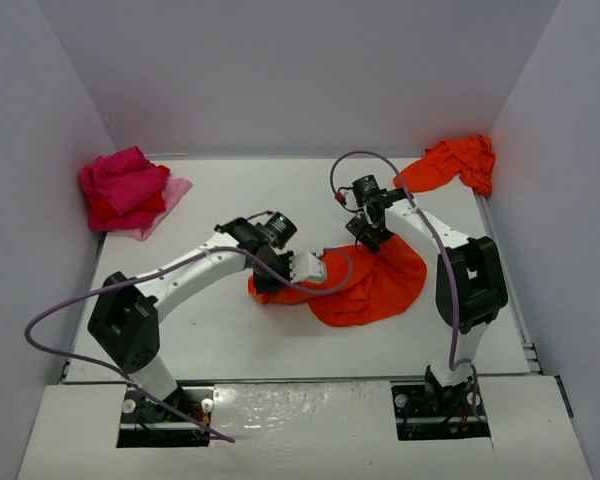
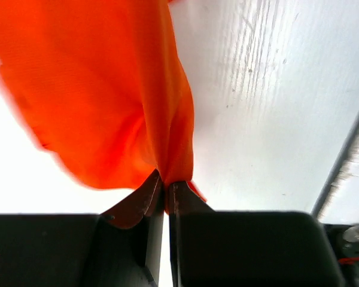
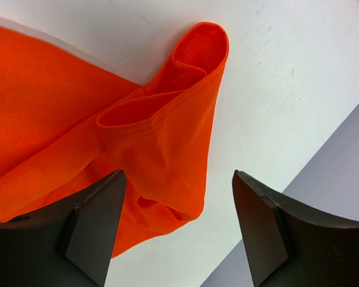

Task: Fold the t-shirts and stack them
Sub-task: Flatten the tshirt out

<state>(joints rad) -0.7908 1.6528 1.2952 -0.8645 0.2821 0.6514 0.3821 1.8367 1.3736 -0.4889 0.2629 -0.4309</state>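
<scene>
Two grippers: left gripper [image 2: 166, 186] clenched on orange shirt [image 1: 380, 285] edge, likely to pull it flat; right gripper [image 3: 178, 179] spread, empty, above sleeve [image 3: 188, 84].

The top external view is taken from a fixed point high above the near edge of the worktop [image 1: 280, 200]. It faces down and forward, far enough back to cover all of it. The left wrist view looks from just behind the left end effector [image 2: 166, 179] at very close range. The right wrist view looks likewise past the right end effector [image 3: 178, 179]. All three views share the orange t-shirt [image 1: 380, 285].
</scene>
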